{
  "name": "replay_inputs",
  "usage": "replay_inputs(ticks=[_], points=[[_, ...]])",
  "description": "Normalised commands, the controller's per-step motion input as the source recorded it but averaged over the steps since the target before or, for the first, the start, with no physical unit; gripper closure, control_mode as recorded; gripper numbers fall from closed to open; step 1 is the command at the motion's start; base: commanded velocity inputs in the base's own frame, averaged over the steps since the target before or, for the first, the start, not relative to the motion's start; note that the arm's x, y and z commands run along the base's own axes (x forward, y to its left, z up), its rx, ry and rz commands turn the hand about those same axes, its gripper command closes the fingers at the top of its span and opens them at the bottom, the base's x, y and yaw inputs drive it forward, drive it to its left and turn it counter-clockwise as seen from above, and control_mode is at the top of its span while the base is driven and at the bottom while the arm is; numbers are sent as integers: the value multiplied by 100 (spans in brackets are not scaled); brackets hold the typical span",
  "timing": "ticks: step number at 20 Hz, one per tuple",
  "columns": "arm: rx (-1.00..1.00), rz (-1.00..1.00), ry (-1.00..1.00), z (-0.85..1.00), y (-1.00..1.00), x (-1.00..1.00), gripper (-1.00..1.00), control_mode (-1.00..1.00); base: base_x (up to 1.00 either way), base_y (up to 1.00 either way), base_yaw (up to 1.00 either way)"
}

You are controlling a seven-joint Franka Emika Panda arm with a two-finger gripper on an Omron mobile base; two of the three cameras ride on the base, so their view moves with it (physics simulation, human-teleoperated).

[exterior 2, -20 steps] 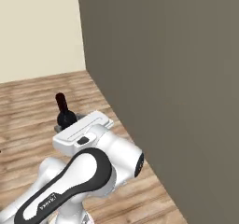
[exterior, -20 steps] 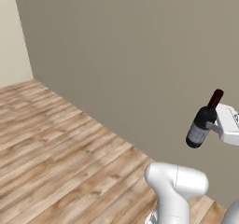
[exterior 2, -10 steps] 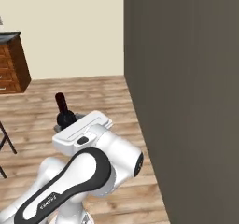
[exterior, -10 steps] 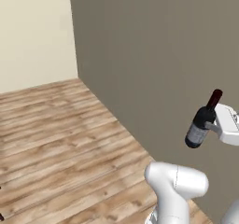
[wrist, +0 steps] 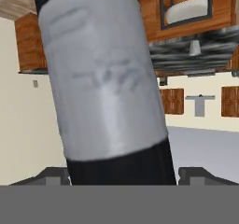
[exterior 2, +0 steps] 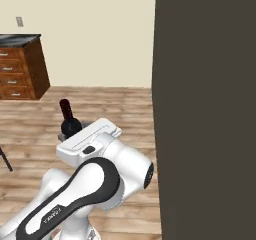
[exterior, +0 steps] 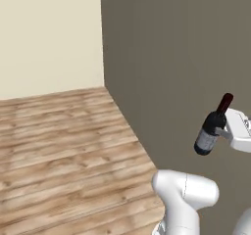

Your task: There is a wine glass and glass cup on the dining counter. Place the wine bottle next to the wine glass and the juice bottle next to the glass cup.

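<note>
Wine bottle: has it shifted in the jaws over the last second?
No. The wine bottle keeps its tilted pose against the gripper. The wall corner and floor slid across because the base turned.

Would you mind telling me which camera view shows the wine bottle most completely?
The left base view: the wine bottle shows whole there, from dark red top to pale label, tilted, held at the gripper. The right base view gives just its neck and shoulder above the hand. The hand view shows its label up close, ends cut off.
</note>
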Motion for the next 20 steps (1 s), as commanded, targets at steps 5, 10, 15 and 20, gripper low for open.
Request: replay_inputs(ticks=[5, 10, 15, 20], points=[[0, 0, 0, 0, 0, 0, 100, 100, 79, -51, 31], [0, 0, 0, 0, 0, 0, 100, 100, 86, -19, 37], [0, 0, 0, 0, 0, 0, 100, 100, 91, -6, 56], [0, 0, 0, 0, 0, 0, 100, 100, 60, -2, 73]])
